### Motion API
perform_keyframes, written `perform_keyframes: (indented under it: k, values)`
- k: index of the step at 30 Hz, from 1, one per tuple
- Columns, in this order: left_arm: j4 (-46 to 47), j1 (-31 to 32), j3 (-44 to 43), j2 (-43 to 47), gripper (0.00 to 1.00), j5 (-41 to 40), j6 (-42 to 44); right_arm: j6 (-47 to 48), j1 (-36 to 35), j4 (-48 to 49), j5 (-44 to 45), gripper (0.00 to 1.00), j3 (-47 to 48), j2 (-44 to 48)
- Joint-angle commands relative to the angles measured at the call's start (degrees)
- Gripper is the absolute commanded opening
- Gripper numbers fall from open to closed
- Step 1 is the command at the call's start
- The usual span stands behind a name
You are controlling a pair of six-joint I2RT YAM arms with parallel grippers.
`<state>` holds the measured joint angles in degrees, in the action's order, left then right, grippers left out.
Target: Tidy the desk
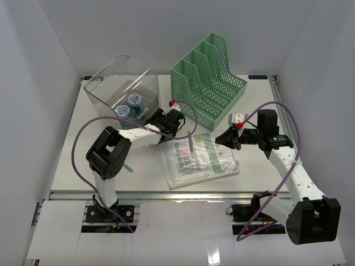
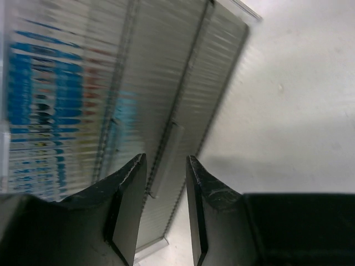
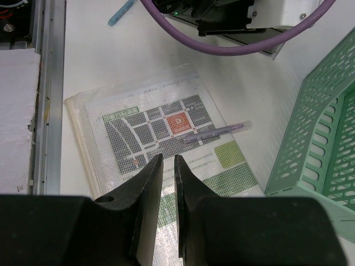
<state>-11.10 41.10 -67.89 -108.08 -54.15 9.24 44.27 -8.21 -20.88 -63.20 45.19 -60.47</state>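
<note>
Upper left of the overhead view: clear bin (image 1: 119,83), with the left gripper (image 2: 165,159) at its drawer front.
Desk (image 1: 145,176): fills the middle of the frame, under the bin, green file rack (image 1: 213,77) and plastic folder (image 1: 199,160).
Left gripper: half closed at the handle on a clear ridged drawer front; I cannot tell whether it pinches.
Right gripper (image 3: 167,157): nearly closed, empty, above the folder's right edge.
Pen (image 1: 190,143): lies on the folder.
Step, likely: opening a drawer of the bin. Seat both fingers squarely on the handle, move slowly and avoid tipping it.
</note>
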Motion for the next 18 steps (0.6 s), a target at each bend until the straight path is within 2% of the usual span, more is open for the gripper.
perform_keyframes:
  k: [1,18]
  values:
    - [5.45,-1.17,-1.92,-1.71,0.46,-4.12,4.01,-0.14,0.57,1.11,-1.52,0.21,-0.36,0.44]
    - [5.78,-4.25,-3.51,-6.73,0.42,-5.01,5.46,-0.41,0.83,1.08,-1.84,0.21,-0.36,0.53]
